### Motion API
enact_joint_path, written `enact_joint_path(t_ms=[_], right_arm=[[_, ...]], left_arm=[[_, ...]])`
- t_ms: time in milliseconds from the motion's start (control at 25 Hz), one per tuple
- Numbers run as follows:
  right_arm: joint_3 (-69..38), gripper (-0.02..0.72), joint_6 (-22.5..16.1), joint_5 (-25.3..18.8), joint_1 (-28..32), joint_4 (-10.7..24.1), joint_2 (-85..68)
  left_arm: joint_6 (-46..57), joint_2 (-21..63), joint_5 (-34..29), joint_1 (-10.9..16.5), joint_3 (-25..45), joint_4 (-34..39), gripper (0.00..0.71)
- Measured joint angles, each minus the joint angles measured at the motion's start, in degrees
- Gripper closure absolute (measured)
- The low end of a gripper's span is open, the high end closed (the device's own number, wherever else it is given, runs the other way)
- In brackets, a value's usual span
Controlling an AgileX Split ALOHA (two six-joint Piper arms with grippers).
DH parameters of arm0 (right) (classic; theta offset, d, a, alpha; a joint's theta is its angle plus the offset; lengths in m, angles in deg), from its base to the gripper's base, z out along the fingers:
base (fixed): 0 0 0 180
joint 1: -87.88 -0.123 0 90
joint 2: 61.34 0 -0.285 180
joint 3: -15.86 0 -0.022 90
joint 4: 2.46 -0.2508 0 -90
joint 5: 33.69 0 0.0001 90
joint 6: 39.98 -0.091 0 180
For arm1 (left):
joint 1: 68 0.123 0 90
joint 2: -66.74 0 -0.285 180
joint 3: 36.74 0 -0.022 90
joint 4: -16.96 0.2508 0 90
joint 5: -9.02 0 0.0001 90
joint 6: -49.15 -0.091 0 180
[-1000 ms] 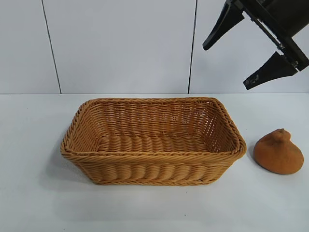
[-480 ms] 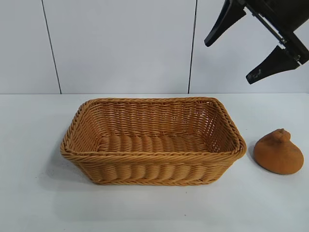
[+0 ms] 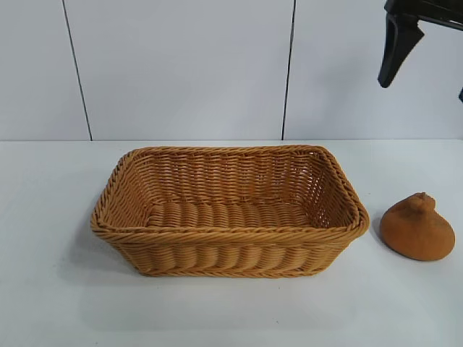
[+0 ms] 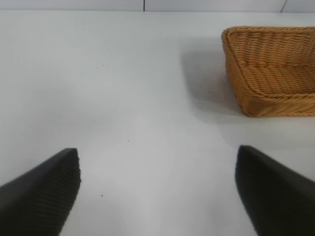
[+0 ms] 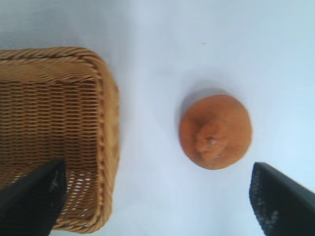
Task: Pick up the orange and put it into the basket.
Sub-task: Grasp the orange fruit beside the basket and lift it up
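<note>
The orange (image 3: 417, 228), a matte brownish-orange dome with a knobby tip, lies on the white table just right of the basket (image 3: 231, 233), a large tan wicker basket with nothing in it. My right gripper (image 3: 423, 87) hangs high at the top right, open and holding nothing, roughly above the orange. In the right wrist view the orange (image 5: 215, 131) lies far below the right gripper (image 5: 157, 182), between the spread fingers, with the basket's end (image 5: 106, 113) beside it. My left gripper (image 4: 157, 162) is open over bare table, with a basket corner (image 4: 246, 83) off to one side.
A white panelled wall (image 3: 181, 69) stands behind the table. The bare white tabletop (image 3: 51, 289) stretches left of and in front of the basket. A narrow strip of table separates the basket from the orange.
My right gripper has moved to the right and slightly up in the exterior view and turned so its fingers point downward. Basket and orange have not moved.
</note>
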Motion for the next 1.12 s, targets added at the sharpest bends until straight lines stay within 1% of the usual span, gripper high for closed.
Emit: enact_joint_path(t_ms=[160, 400, 640, 680, 720, 800, 840, 920, 960, 1000, 1040, 1120], right_arm=[[0.04, 0.01, 0.34, -1.28, 2.54, -0.92, 4.4], [0.04, 0.01, 0.47, -0.78, 2.68, -2.08, 13.26], [0.04, 0.01, 0.3, -0.18, 2.68, -2.16, 21.83], [0.04, 0.012, 0.3, 0.08, 2.68, -2.16, 22.76], [0.04, 0.031, 0.3, 0.36, 2.68, -2.11, 23.4], [0.04, 0.132, 0.3, 0.61, 2.68, -2.11, 24.05], [0.04, 0.226, 0.3, 0.65, 2.68, -2.06, 24.09], [0.11, 0.448, 0.3, 0.41, 2.68, -2.06, 24.09], [0.25, 0.574, 0.3, -0.03, 2.68, -2.06, 24.04], [0.25, 0.654, 0.3, -0.49, 2.68, -2.12, 23.68], [0.33, 0.669, 0.3, -0.93, 2.73, -2.12, 23.27], [0.38, 0.669, 0.42, -1.13, 2.73, -2.07, 21.58]], left_arm=[[0.0, 0.0, 0.0, 0.0, 0.0, 0.45, 0.098], [0.0, 0.0, 0.0, 0.0, 0.0, 0.14, 0.098], [0.0, 0.0, 0.0, 0.0, 0.0, 0.14, 0.098], [0.0, 0.0, 0.0, 0.0, 0.0, 0.14, 0.098], [0.0, 0.0, 0.0, 0.0, 0.0, 0.14, 0.098], [0.0, 0.0, 0.0, 0.0, 0.0, 0.14, 0.098], [0.0, 0.0, 0.0, 0.0, 0.0, 0.14, 0.098], [0.0, 0.0, 0.0, 0.0, 0.0, 0.14, 0.098], [0.0, 0.0, 0.0, 0.0, 0.0, 0.14, 0.098], [0.0, 0.0, 0.0, 0.0, 0.0, 0.14, 0.098], [0.0, 0.0, 0.0, 0.0, 0.0, 0.14, 0.098], [0.0, 0.0, 0.0, 0.0, 0.0, 0.14, 0.098]])
